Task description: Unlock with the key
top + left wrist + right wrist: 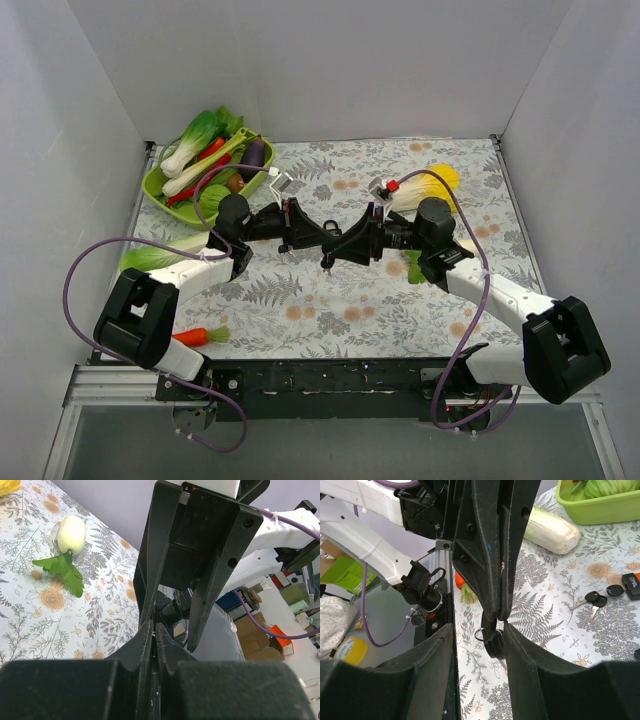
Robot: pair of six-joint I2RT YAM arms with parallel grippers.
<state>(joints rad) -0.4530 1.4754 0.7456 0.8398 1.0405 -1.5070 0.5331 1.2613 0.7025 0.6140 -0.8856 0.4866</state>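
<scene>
Two arms reach in from the near edge. The left tool (320, 230) and right tool (342, 247) meet tip to tip over the middle of the worktop (330, 310), which has a floral cloth. A small dark piece (325, 263) hangs just under the meeting point; it is a ring of black-headed keys. Jaw gaps are unreadable from here.

- Far left corner: green basket (160, 188) heaped with toy vegetables.
- Left side: pale cabbage (150, 258) lying beside the left arm.
- Near left: carrot (196, 336).
- Far right of centre: yellow-white leafy vegetable (432, 182).
- By the right wrist: green leaf (413, 268).

Purple cables (100, 248) loop off both arms.
</scene>
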